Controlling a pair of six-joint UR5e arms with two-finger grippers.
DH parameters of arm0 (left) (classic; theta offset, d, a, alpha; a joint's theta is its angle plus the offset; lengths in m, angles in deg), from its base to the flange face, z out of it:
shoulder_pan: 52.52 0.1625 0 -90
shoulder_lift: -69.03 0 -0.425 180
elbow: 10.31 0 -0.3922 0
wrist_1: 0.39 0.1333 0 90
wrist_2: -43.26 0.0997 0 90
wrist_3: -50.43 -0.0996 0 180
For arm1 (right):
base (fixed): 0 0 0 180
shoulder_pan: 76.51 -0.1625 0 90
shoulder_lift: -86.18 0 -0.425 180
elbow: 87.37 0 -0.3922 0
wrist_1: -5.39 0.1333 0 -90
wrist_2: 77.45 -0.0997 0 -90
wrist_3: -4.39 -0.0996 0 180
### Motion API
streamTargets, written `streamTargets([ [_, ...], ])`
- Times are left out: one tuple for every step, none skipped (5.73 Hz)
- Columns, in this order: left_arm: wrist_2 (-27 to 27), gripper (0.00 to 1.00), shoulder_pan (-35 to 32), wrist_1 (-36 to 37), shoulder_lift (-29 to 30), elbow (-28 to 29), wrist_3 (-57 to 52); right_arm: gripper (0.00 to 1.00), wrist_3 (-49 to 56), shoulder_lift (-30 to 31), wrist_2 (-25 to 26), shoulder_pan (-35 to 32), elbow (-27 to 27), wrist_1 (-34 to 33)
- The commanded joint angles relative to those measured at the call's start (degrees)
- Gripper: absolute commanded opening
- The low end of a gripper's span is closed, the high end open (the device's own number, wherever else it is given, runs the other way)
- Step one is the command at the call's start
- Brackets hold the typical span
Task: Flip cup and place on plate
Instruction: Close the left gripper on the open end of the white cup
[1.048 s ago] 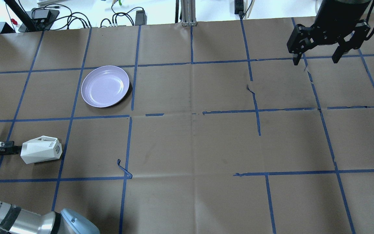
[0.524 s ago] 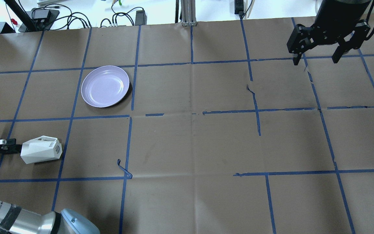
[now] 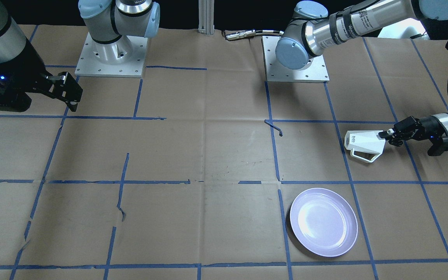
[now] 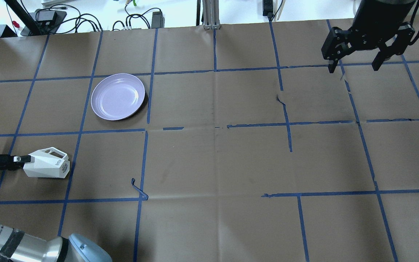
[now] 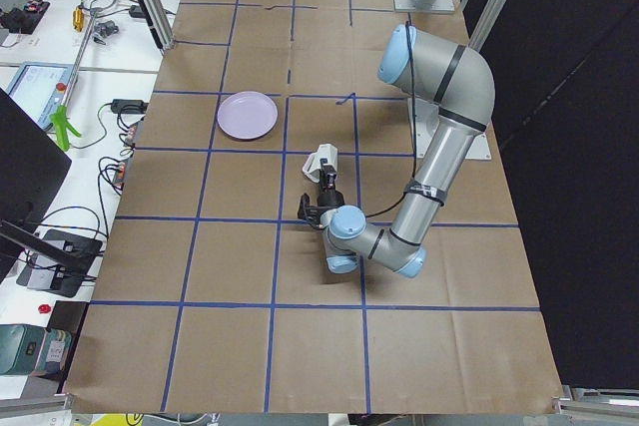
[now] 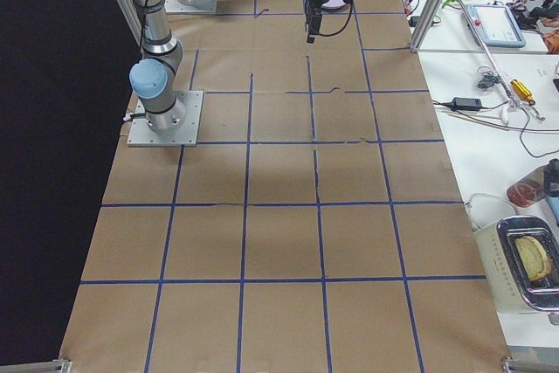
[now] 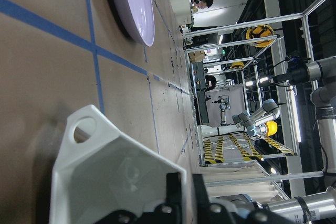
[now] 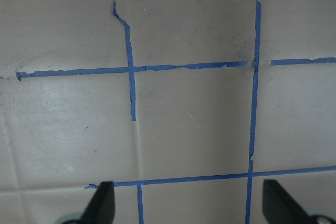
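Observation:
The white faceted cup (image 4: 47, 168) is on its side at the table's left, narrow base toward the middle and handle on the far side. My left gripper (image 4: 23, 159) is closing on its rim wall, level with the table. The front view shows the cup (image 3: 364, 143) and the left gripper (image 3: 383, 135) low over the paper. The left wrist view has the cup's rim wall between the closing fingers (image 7: 176, 190). The lavender plate (image 4: 118, 96) lies empty beyond the cup in the top view, nearer than the cup in the front view (image 3: 323, 221). My right gripper (image 4: 355, 67) is open and empty at the far right.
Brown paper with a blue tape grid covers the table (image 4: 213, 163). A loose curl of tape (image 4: 139, 189) sticks up right of the cup. Cables and power bricks (image 4: 86, 18) lie beyond the far edge. The arm bases (image 3: 296, 58) stand at the robot's side.
The left gripper has been closing on the cup, and the cup has rolled about its axis and its open handle now shows on the far side. The right arm has not moved.

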Motion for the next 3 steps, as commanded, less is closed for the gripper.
streamTargets([
  [-0.19,0.0,0.05,-0.09,-0.72,1.12,0.68,1.0,0.0,0.0,0.0,0.0,0.0,0.08],
  [-0.19,0.0,-0.03,-1.05,-3.42,1.39,2.34,1.0,0.0,0.0,0.0,0.0,0.0,0.08],
  [-0.01,0.0,-0.29,-1.15,-9.63,1.65,8.62,1.0,0.0,0.0,0.0,0.0,0.0,0.0],
])
